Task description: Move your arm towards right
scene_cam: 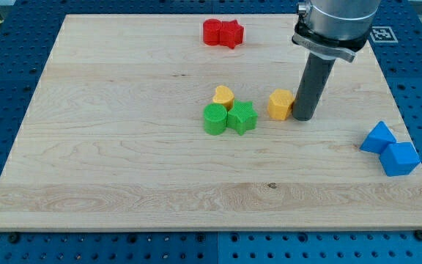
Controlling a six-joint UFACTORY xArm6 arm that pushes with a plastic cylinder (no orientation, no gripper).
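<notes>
My tip rests on the wooden board, touching or almost touching the right side of an orange hexagonal block. To the view's left of that lie a yellow heart-shaped block, a green round block and a green star block, clustered together. Two red blocks, a round one and a star, sit side by side near the view's top. Two blue blocks, a triangular one and a cube-like one, lie at the board's right edge.
The arm's grey body hangs over the board's top right. A blue perforated table surrounds the board. A fiducial marker sits past the top right corner.
</notes>
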